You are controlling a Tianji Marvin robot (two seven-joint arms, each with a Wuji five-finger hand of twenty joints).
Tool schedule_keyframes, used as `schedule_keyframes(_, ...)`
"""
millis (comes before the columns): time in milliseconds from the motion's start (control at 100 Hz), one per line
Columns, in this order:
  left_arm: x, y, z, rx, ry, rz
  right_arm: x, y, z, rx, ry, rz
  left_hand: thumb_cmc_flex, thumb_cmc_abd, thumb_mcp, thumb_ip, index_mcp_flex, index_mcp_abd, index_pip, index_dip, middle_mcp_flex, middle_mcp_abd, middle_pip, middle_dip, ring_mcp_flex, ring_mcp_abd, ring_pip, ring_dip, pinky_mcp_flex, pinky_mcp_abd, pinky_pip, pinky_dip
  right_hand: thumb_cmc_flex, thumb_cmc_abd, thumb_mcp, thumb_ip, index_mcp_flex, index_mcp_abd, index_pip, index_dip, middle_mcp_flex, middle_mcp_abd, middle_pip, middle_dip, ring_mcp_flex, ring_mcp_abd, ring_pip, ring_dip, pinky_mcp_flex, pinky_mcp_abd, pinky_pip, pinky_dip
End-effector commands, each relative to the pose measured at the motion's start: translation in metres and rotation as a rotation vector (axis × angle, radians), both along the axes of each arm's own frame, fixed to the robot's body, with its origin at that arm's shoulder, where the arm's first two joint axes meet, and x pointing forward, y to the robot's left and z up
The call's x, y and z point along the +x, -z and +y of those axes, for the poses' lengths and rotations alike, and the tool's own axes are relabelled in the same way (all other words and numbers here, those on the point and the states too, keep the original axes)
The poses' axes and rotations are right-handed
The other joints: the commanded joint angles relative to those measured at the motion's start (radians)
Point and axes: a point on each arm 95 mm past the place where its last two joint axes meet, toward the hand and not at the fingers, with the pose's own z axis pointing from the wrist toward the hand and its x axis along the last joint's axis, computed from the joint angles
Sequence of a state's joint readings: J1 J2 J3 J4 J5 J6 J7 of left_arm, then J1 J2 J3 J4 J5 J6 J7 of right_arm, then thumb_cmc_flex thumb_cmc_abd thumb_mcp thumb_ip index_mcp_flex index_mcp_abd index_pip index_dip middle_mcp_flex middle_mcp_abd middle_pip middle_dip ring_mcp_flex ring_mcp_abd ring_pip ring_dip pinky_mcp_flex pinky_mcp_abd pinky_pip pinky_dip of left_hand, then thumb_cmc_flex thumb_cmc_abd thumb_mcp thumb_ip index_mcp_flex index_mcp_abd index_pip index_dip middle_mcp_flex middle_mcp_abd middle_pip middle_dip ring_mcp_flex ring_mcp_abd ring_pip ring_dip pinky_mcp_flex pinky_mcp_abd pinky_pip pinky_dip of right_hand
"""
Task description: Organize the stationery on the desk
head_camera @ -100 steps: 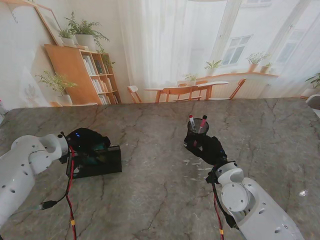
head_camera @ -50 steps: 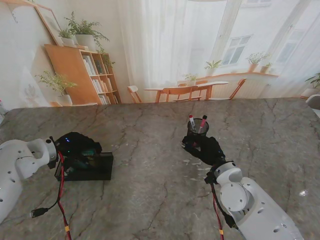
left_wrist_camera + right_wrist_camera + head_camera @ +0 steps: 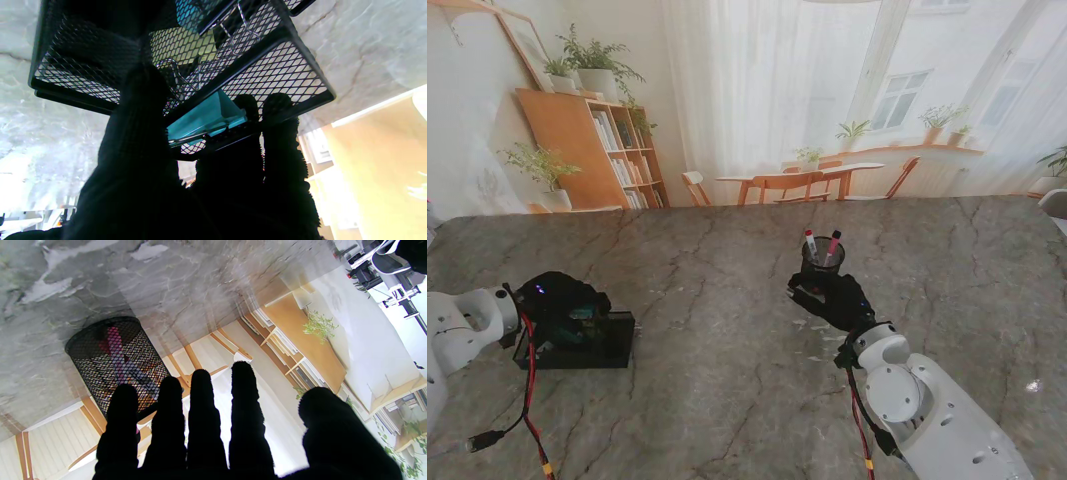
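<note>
A black mesh desk organizer (image 3: 587, 342) rests on the marble table at my left. My left hand (image 3: 557, 300) is shut on it, thumb inside and fingers hooked over its rim. The left wrist view shows the organizer (image 3: 273, 71) close up, with a teal pad (image 3: 203, 116), yellow notes (image 3: 181, 43) and wire clips (image 3: 173, 68) in its compartments. A black mesh pen cup (image 3: 822, 257) holding a red-capped and a black-capped marker stands mid-table. My right hand (image 3: 832, 297) hovers just nearer to me than the cup, open, fingers straight and holding nothing. The cup (image 3: 116, 363) shows in the right wrist view beyond the fingers (image 3: 203, 420).
Small pale patches mark the marble beside my right wrist. A red and black cable (image 3: 527, 400) hangs from my left arm across the table's near left part. The table's far edge (image 3: 747, 208) meets a printed room backdrop.
My left hand has dragged the organizer leftward and a little nearer to me. My right hand has barely moved.
</note>
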State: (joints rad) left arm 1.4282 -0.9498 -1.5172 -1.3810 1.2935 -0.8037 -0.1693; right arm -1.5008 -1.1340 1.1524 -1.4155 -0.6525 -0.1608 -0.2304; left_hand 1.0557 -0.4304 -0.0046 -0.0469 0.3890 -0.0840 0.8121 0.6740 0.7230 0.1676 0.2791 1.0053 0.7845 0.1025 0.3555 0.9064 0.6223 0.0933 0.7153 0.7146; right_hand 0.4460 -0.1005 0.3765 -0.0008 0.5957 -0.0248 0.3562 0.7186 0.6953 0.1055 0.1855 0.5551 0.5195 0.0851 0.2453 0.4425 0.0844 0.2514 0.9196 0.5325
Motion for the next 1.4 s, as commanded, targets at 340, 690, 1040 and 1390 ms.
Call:
schedule_keyframes(340,-0.012,0.007,0.007,0.012,-0.01,0.015,-0.001,0.003,0.003,-0.006,-0.017,0.018,0.235,0.143,0.259,-0.037,0.023,0.035,-0.01,0.048,-0.11,-0.161,0.023,-0.228,-0.085,-0.051,-0.093,-0.134,-0.202,0.107,0.097,-0.024,-0.001,0.036,-0.024,-0.017,0.012,-0.001,0.005,0.02,0.007,0.006,0.019,0.012,0.002,0.002,0.0,0.001,-0.016,-0.001,0.008,-0.01)
schedule_keyframes(690,-0.007,-0.001,-0.001,0.008,0.01,0.016,-0.001,0.002,0.003,-0.002,-0.011,0.017,0.235,0.241,0.011,0.009,-0.011,0.068,-0.245,0.027,-0.204,-0.139,0.032,-0.506,-0.201,-0.04,-0.092,-0.399,-0.331,0.177,0.126,-0.133,-0.002,0.043,-0.027,-0.017,0.012,-0.001,0.005,0.019,0.008,0.009,0.019,0.012,0.001,0.002,0.001,0.001,-0.017,-0.002,0.008,-0.01)
schedule_keyframes(1040,-0.011,-0.012,-0.005,0.016,0.025,0.033,-0.001,0.0,0.003,0.001,-0.01,0.016,0.113,0.268,-0.019,0.012,-0.024,0.078,-0.367,-0.005,-0.217,-0.136,-0.018,-0.526,-0.233,-0.033,-0.108,-0.421,-0.387,0.242,0.125,-0.137,0.001,0.045,-0.031,-0.017,0.012,-0.002,0.004,0.019,0.008,0.008,0.019,0.012,0.002,0.001,0.0,0.001,-0.016,-0.001,0.008,-0.01)
schedule_keyframes(1390,-0.012,-0.014,-0.005,0.057,-0.006,0.024,-0.001,0.0,0.002,0.002,-0.006,0.014,0.089,0.246,-0.022,-0.006,0.032,0.098,-0.314,0.157,-0.121,-0.134,0.113,-0.369,-0.185,0.004,0.057,-0.243,-0.321,0.196,0.253,0.016,0.002,0.044,-0.032,-0.017,0.013,0.001,0.005,0.019,0.008,0.007,0.018,0.012,0.002,0.002,0.0,0.001,-0.017,-0.001,0.008,-0.01)
